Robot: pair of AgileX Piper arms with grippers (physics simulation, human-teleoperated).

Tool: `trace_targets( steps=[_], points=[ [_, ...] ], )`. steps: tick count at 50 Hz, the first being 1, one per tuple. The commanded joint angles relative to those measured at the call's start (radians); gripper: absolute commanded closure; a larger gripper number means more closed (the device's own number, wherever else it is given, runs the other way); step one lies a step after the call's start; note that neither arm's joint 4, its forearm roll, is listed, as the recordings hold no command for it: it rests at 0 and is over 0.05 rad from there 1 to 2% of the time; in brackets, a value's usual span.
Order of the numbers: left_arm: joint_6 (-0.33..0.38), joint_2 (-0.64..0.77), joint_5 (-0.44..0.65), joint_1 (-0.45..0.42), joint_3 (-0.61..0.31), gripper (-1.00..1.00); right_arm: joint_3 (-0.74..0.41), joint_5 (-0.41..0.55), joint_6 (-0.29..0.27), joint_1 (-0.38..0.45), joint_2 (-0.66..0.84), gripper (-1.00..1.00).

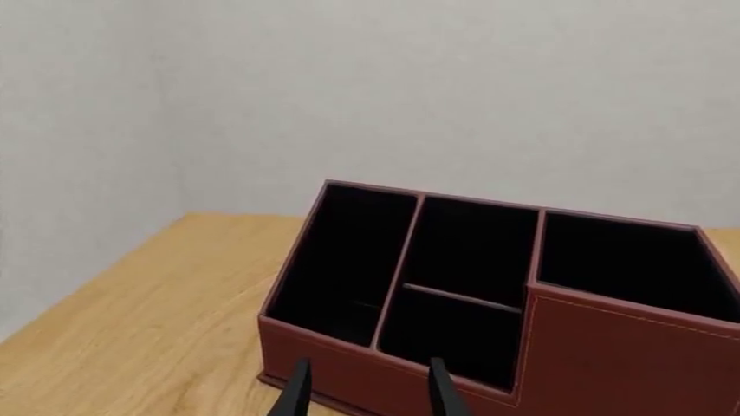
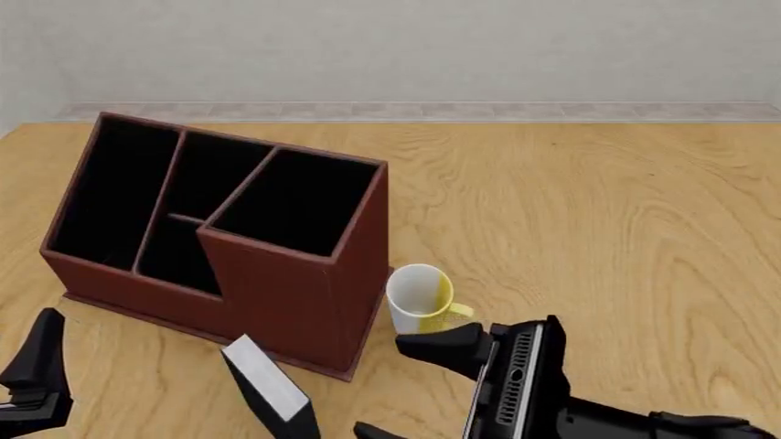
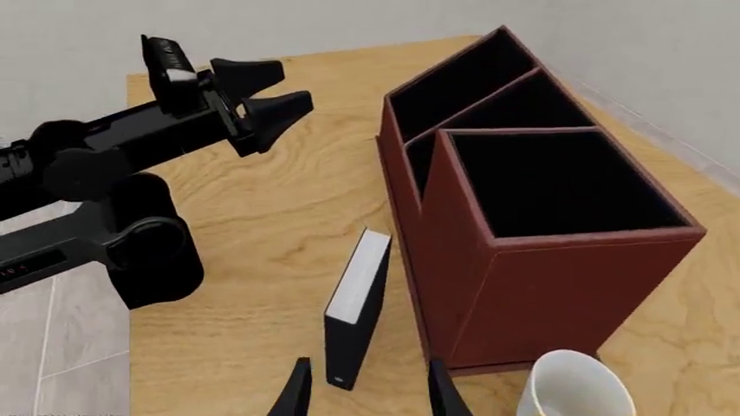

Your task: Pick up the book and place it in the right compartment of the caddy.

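1. Left wrist view: left tool (image 1: 367, 388) open, fingers apart, empty, facing the caddy (image 1: 601, 347) on the bench (image 1: 139, 312).
2. Front view: book (image 2: 271, 388) upright on the bench, just before the caddy's near side; white-and-yellow mug (image 2: 420, 298) beside the right compartment (image 2: 296, 203).
3. Right wrist view: right tool (image 3: 367, 390) open, empty, near the book.

Mug (image 2: 422, 298) (white-and-yellow) on table (image 2: 610, 210)

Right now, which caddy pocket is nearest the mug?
The big squarish end pocket of the caddy: it spans the full depth at the end beside the mug. The narrow slot is at the far end.
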Motion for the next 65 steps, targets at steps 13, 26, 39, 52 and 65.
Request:
trace_targets(
  steps=[13, 26, 39, 52, 65],
  points=[
    [0.011, 0.0, -0.007, 0.004, 0.003, -1.0, -0.005, -0.135, 0.052, 0.021, 0.154, -1.0],
    [-0.002, 0.0, -0.016, 0.02, 0.009, -1.0, -0.002, -0.201, 0.076, 0.02, 0.231, -1.0],
    [-0.007, 0.0, -0.01, 0.022, 0.015, -1.0, -0.018, -0.249, 0.084, 0.03, 0.313, -1.0],
    [0.005, 0.0, 0.004, 0.021, 0.011, -1.0, -0.035, -0.26, 0.087, 0.039, 0.347, -1.0],
    [-0.005, 0.0, 0.0, 0.023, -0.006, -1.0, -0.044, -0.294, 0.091, 0.028, 0.399, -1.0]
  ],
)
